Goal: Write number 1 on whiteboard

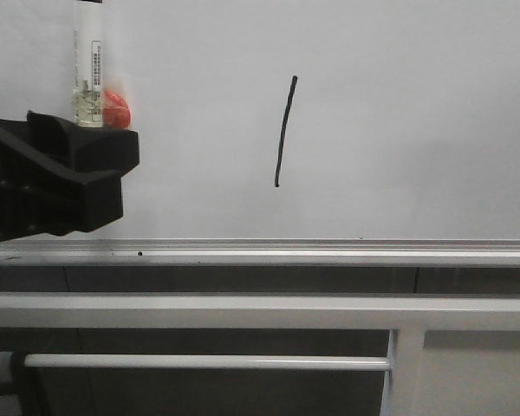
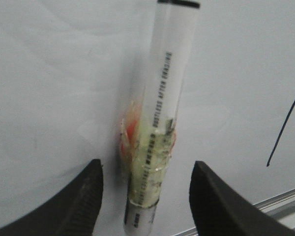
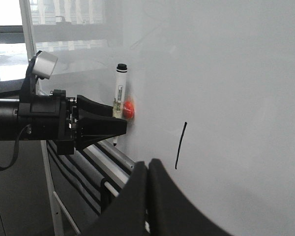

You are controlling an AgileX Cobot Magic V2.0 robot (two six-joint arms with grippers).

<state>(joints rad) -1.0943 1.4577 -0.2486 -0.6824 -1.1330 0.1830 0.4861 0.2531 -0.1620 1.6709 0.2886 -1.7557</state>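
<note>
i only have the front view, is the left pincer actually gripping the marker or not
Observer: No. The left wrist view shows the left pincer open, its fingers apart on either side of the marker and not touching it.
Operator: so whats holding the marker up
Observer: In the right wrist view it stands upright against the whiteboard, with a red blob between it and the board. Clear tape is wrapped around the barrel there.
Operator: and the right pincer
Observer: The right pincer is shut, its fingers pressed together with nothing between them.
</note>
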